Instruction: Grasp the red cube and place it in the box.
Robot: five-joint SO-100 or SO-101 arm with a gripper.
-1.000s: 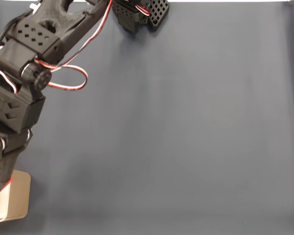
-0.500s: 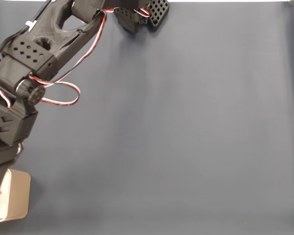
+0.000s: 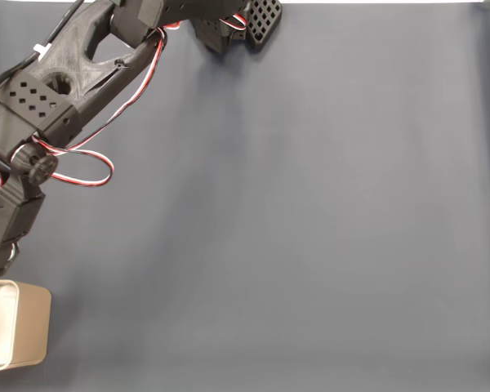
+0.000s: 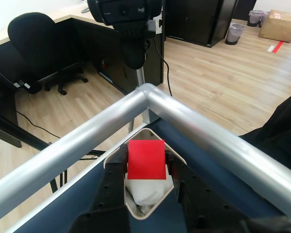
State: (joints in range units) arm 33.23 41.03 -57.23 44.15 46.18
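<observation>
In the wrist view the red cube (image 4: 146, 159) sits squeezed between my gripper's (image 4: 146, 164) two black fingers, one red face towards the camera. Right under it lies the box (image 4: 117, 156), beige outside with a white inside, at the corner of the blue mat. In the fixed view the box (image 3: 26, 327) lies at the bottom left corner. My black arm (image 3: 41, 106) runs down the left edge to just above it, and its lower end is cut off by the frame edge.
A dark blue mat (image 3: 310, 229) covers the table. Black perforated arm base parts (image 3: 241, 24) stand at the top edge. In the wrist view two aluminium tubes (image 4: 150, 99) meet beyond the box, under a webcam (image 4: 126, 19); an office chair (image 4: 34, 39) stands behind.
In the fixed view the arm has swung left and down along the left edge. The red cube that showed over the box's left side has left the frame.
</observation>
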